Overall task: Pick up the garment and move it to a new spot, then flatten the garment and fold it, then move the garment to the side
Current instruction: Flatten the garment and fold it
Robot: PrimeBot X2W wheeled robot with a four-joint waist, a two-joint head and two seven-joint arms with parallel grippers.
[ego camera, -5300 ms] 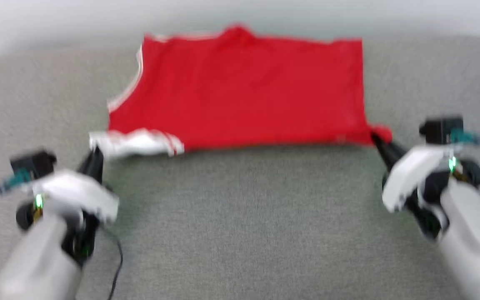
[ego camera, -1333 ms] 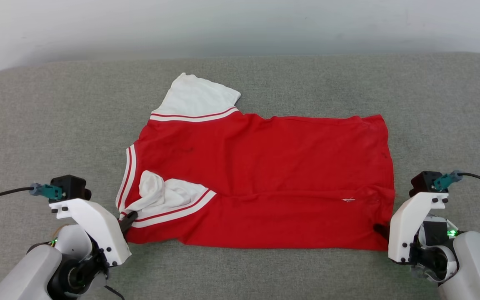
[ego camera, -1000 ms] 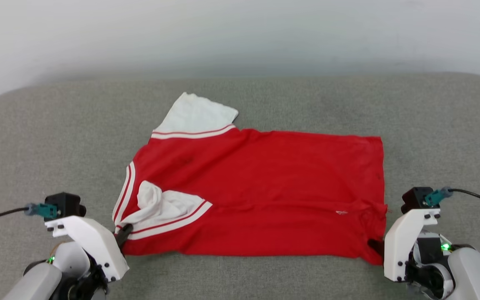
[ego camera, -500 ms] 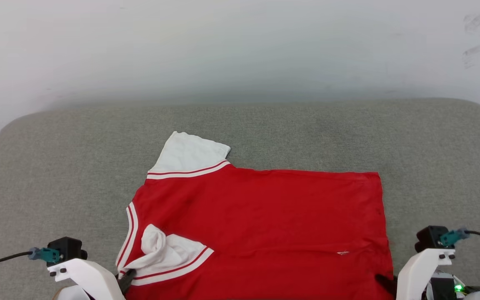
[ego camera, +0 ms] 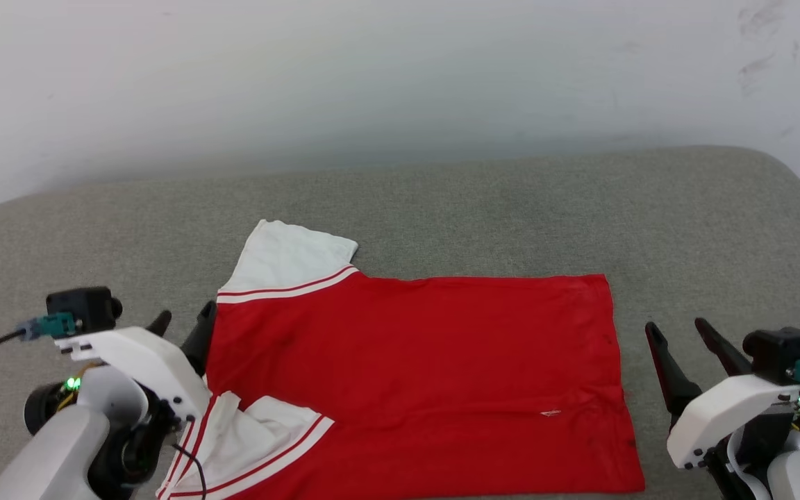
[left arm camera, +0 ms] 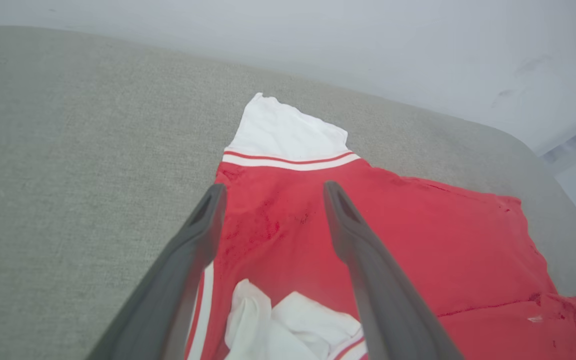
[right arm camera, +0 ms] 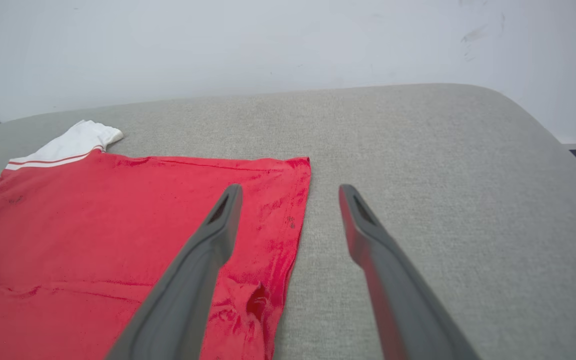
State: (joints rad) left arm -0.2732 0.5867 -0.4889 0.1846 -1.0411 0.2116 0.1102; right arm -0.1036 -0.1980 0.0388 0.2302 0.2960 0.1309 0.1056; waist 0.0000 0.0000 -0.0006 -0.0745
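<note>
On my feed the garment [ego camera: 414, 361] is a plain, solid bright red across its body. Its far sleeve [ego camera: 289, 257] is plain white, and where it meets the red there is a white band carrying one thin red stripe. The near sleeve [ego camera: 247, 437] is white with the same red-and-white striped trim. Under the garment, the cushion [ego camera: 442, 208] is a heathered grey weave. Beyond the garment, the wall [ego camera: 372, 69] reads pale off-white with faint dark smudges [ego camera: 753, 66]. On either side of the garment, the left gripper [ego camera: 185, 316] and right gripper [ego camera: 675, 325] show charcoal fingers [right arm camera: 203, 260], white shells, black camera blocks, teal plugs and small green lights.
</note>
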